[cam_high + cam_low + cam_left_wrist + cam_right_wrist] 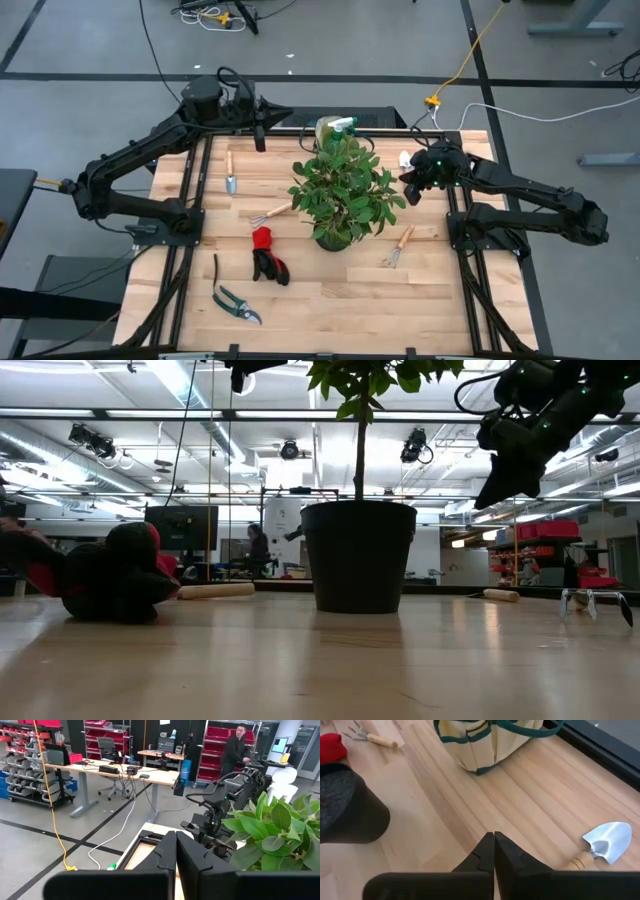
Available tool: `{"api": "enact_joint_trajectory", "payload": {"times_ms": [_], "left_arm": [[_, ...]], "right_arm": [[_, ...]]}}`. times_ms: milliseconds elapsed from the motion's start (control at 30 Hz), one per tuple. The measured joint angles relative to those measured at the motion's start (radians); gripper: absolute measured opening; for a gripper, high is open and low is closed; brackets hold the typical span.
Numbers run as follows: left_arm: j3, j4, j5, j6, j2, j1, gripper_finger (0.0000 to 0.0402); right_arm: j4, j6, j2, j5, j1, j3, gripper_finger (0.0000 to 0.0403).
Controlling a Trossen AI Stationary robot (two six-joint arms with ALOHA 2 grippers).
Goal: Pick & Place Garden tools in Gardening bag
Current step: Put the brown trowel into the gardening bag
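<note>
Surface: a light wooden table (330, 300) of butcher-block planks, framed by dark rails, standing on a grey floor crossed by black tape lines and a yellow cable at upper right of the high view.

Centre of the table: a leafy plant (343, 190) in a dark pot (359, 555). Just behind it, at top centre, the tan bag (330, 128) with green trim, its mouth partly hidden by foliage; a green spray bottle (345, 123) shows at its top.

Tools lying on the table, high view:
- trowel (230, 173), upper left, wooden handle;
- hand rake (270, 213), left of the plant;
- red-and-black gloves (266, 254), lower left of the pot;
- shears (233, 300), lower left;
- second rake (398, 246), right of the pot.
A second trowel (602, 845) with a bright blade shows in the right wrist view, near the bag.

Left gripper (260, 128): raised at upper left, beside the bag, fingers clenched together on nothing. Right gripper (411, 190): held above the table at the plant's right edge, fingers likewise clenched and empty.

Room: open workshop with ceiling ducts and strip lights, red parts bins on racks, desks with cables, monitors. A person (235, 750) in dark clothing stands by the red shelving at upper right of the left wrist view.
</note>
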Motion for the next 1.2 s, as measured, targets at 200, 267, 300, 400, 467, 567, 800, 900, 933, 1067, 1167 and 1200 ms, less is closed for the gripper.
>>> {"api": "enact_joint_trajectory", "payload": {"times_ms": [200,267,300,400,467,567,800,900,933,1067,1167,1200], "left_arm": [[0.0,0.004,0.0,0.0,0.0,-0.001,0.0007],[0.0,0.004,0.0,0.0,0.0,-0.006,0.0009],[0.0,0.004,-0.004,0.0,0.0,-0.01,0.0009],[-0.001,0.008,-0.009,0.003,-0.015,-0.019,0.0005],[0.0,0.007,-0.009,0.003,-0.028,-0.028,0.0005],[0.0,0.004,-0.019,0.002,-0.054,-0.029,0.0009],[0.0,0.001,-0.049,0.003,-0.113,-0.029,0.0005],[0.0,-0.006,-0.053,0.004,-0.125,-0.029,0.001],[0.0,-0.006,-0.054,0.004,-0.126,-0.028,0.001],[0.0,-0.009,-0.053,0.003,-0.124,-0.028,0.0006],[0.0,-0.01,-0.053,0.003,-0.124,-0.028,0.0004],[0.0,-0.011,-0.053,0.003,-0.124,-0.028,0.0005]], "right_arm": [[0.003,0.003,0.0,0.0,0.0,0.0,0.0013],[0.004,0.009,0.0,0.0,0.0,0.0,0.002],[0.004,0.011,0.0,0.0,0.0,0.0,0.0024],[0.004,0.013,0.0,0.008,0.0,0.0,0.0041],[0.004,0.022,0.0,0.028,0.0,0.0,0.0055],[0.002,0.047,0.0,0.067,0.0,0.006,0.0079],[0.003,0.05,0.001,0.135,0.0,0.056,0.014],[0.002,0.053,0.007,0.148,0.0,0.084,0.0165],[-0.002,0.055,0.011,0.156,0.0,0.094,0.0173],[-0.035,0.08,0.045,0.192,0.0,0.14,0.02],[-0.058,0.101,0.082,0.192,0.0,0.171,0.0212],[-0.063,0.108,0.094,0.193,0.0,0.178,0.0214]]}}
